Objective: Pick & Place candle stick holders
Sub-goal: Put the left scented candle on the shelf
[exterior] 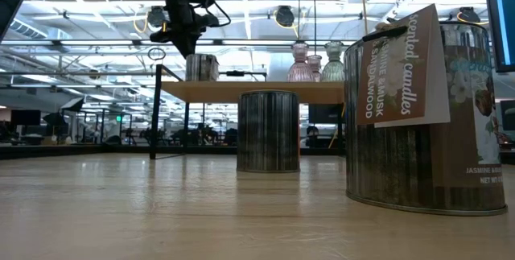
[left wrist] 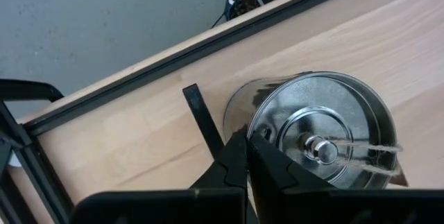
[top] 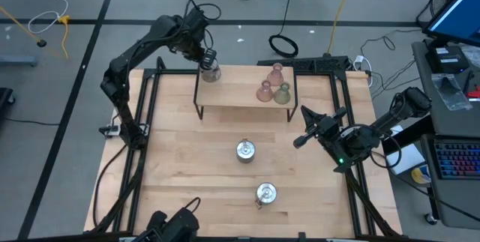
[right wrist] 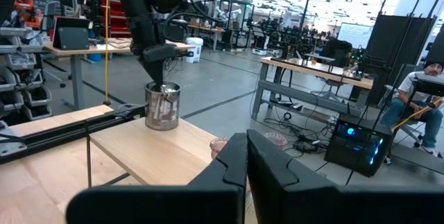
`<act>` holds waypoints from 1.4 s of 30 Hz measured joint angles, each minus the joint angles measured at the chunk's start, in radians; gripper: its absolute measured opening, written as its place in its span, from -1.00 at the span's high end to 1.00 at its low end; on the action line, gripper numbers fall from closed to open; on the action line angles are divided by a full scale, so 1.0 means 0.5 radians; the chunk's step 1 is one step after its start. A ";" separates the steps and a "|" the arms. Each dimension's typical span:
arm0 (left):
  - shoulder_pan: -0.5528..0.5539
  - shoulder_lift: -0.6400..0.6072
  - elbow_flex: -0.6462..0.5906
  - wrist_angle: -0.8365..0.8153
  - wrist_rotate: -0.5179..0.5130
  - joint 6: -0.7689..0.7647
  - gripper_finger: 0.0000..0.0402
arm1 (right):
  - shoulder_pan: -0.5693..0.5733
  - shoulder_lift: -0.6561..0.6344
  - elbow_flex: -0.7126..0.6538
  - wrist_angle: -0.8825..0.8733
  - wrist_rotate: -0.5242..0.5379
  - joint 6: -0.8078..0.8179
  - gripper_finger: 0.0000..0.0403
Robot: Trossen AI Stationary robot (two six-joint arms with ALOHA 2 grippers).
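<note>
A silver round holder with a knobbed lid stands on the left end of a small raised wooden shelf. My left gripper is right above it, shut at its rim; both also show in the low view. Three tinted glass holders stand on the shelf's right end. Two more silver holders stand on the table, one mid-table and one nearer. My right gripper waits shut and empty to the right of the shelf, pointing toward it. My left gripper comes from above, pointing down, and its fingertips meet at the holder's top rim, on one side of the lid. It looks pinched between the two fingers. The holder stands upright with its base on the shelf.
The shelf stands on thin black legs at the table's far side. A black frame runs round the table. Cables and a monitor lie beyond the right edge. A person sits in the room behind.
</note>
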 joint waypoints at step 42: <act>-0.029 -0.003 -0.001 0.056 0.103 -0.008 0.87 | -0.001 0.000 0.000 0.001 0.000 0.000 1.00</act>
